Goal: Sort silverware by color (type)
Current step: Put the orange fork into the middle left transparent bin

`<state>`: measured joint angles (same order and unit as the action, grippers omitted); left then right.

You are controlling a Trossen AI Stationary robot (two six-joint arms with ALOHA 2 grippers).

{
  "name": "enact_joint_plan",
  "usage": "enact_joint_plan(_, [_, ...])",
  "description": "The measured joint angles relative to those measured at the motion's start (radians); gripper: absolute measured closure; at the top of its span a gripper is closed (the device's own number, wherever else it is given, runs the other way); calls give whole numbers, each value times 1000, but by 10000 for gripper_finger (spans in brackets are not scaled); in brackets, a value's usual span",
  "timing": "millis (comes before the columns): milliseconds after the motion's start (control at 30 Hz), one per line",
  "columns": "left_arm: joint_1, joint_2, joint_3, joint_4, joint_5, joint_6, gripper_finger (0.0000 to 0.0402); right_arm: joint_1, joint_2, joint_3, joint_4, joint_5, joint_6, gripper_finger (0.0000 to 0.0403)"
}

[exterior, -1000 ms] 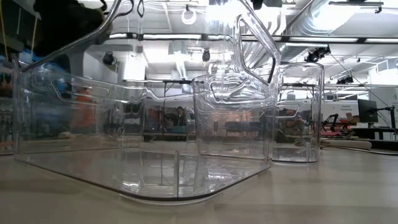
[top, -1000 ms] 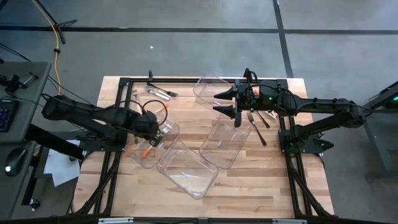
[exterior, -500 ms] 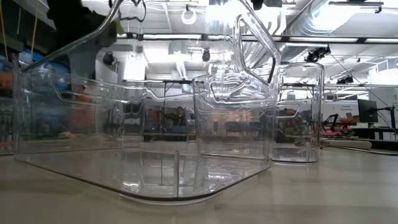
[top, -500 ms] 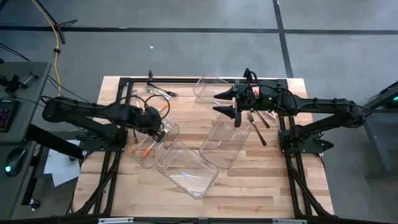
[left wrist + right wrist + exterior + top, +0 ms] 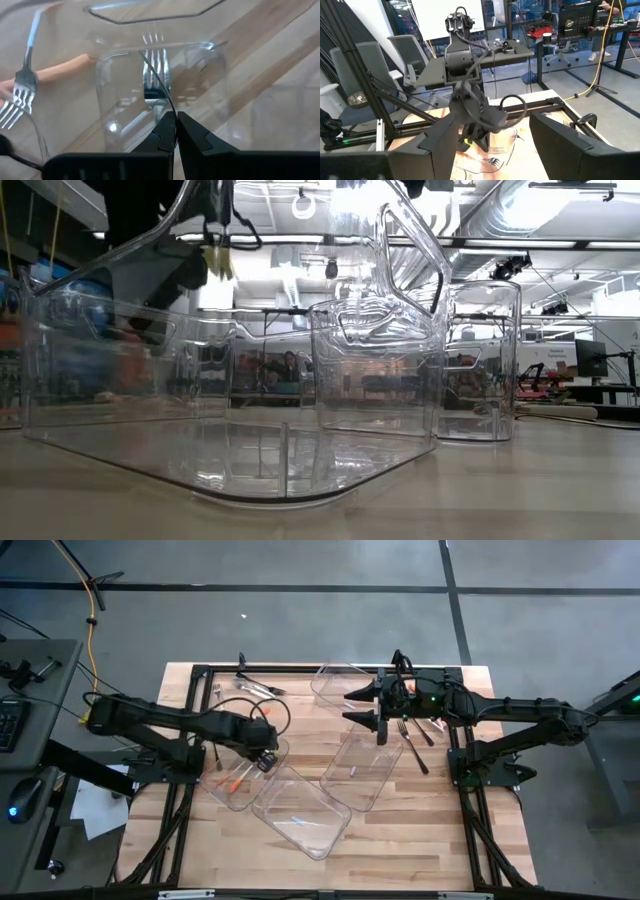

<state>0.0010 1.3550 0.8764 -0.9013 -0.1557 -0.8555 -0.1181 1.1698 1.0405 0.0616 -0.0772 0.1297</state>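
Observation:
My left gripper (image 5: 263, 760) (image 5: 175, 125) points down over the right corner of the left clear bin (image 5: 228, 802) and is shut on a fork. The fork's silver head (image 5: 155, 75) sticks out past the fingertips, and its handle is hidden. Inside that bin lie orange-handled pieces (image 5: 233, 783), among them a fork (image 5: 55, 70). More silverware (image 5: 255, 688) lies at the table's far left. Black forks (image 5: 412, 735) lie on the wood at the right. My right gripper (image 5: 365, 705) (image 5: 502, 145) hangs level and open above the table, with nothing between its fingers. My left gripper pinches the fork just behind its head (image 5: 156, 104) between the two shut fingers. The fingers come from above and lie along the fork, which hangs tines down. The handle is hidden between the fingers. I cannot tell whether the tines touch the bin.
Three more clear bins stand on the table: one in the middle near the front (image 5: 300, 812), one right of centre (image 5: 360, 772) and one at the far edge (image 5: 335, 680). Bare wood shows along the near edge. The black frame rails run down both sides.
My left gripper has gone toward the table's right edge and down, staying shut, and now stands over the left bin's right corner. In the low view its dark shape has moved lower and to the right behind the clear walls at the upper left.

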Motion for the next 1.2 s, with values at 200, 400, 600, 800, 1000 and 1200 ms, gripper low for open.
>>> enact_joint_plan(200, [0,89,0,72,38,42,401,0,0,0,-2,0,0,174])
enact_joint_plan(400, [0,132,0,86,69,67,401,0,0,0,-7,0,0,174])
enact_joint_plan(600, [0,134,0,86,68,81,382,0,0,0,-9,0,0,174])
enact_joint_plan(800, [6,134,0,84,69,107,332,0,0,0,-9,0,0,174])
enact_joint_plan(1000, [42,89,0,76,158,151,291,0,0,0,-8,0,0,174])
enact_joint_plan(1200, [97,-140,18,77,233,151,283,0,0,0,3,0,0,174])
